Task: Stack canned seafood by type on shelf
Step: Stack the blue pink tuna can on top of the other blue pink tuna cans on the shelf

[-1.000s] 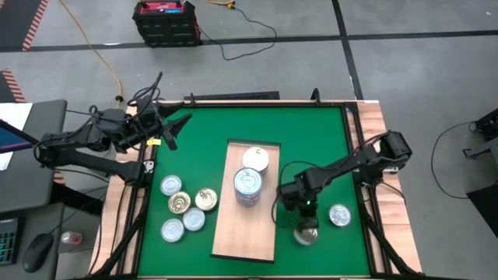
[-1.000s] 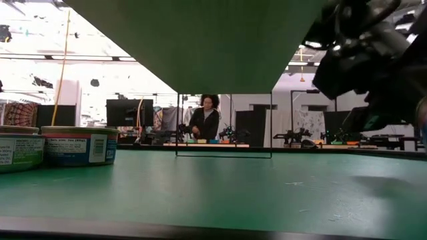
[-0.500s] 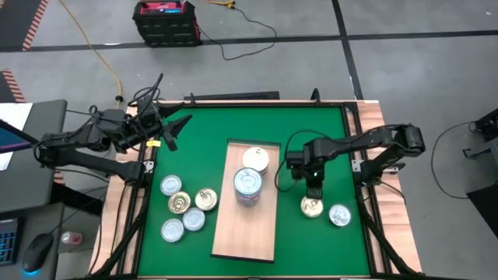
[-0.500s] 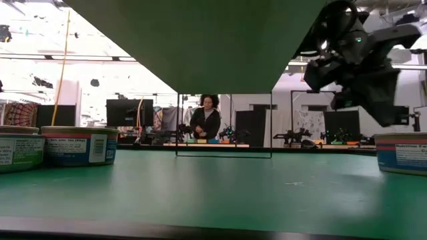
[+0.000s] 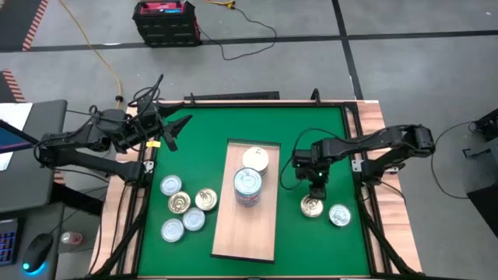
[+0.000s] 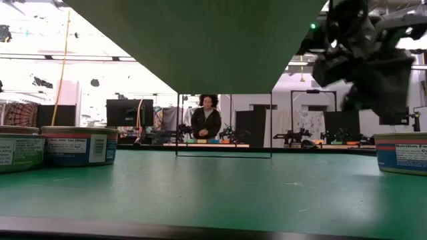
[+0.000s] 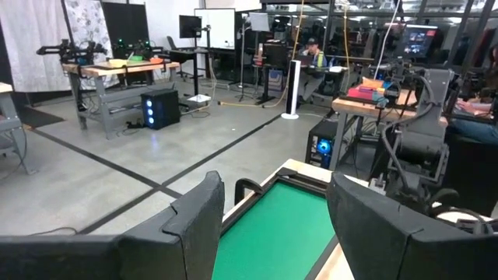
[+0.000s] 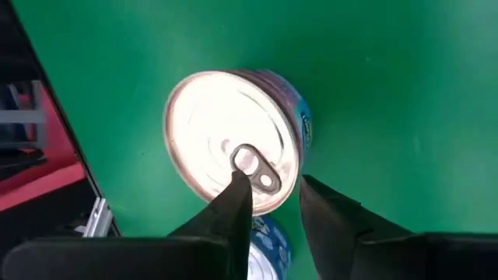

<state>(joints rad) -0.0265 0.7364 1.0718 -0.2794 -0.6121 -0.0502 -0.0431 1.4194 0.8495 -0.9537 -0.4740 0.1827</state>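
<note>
Right gripper had lifted off and pulled back toward the far side of the mat; a second earlier it sat low over the gold-topped tin, now it hung above the green mat just beyond that tin, empty; in the right wrist view its fingers were spread a little with nothing between them, and the tin below showed a pull-tab lid; so that tin was left on the mat, right of the shelf, with a silver-lidded tin just beside it; read it as a release or an aborted grasp, cannot say which; either way neither of the two right-side tins had reached the shelf; shelf held only a stack of bluish tins near its middle and a pale-lidded tin touching it on the far side; five more tins stayed clustered on the mat left of the shelf, same spots as before; left gripper was parked at the far left corner of the table, unmoved, fingers apart, holding nothing; person in the room behind, not involved; judged the task well short of done, with seven tins off the shelf
</note>
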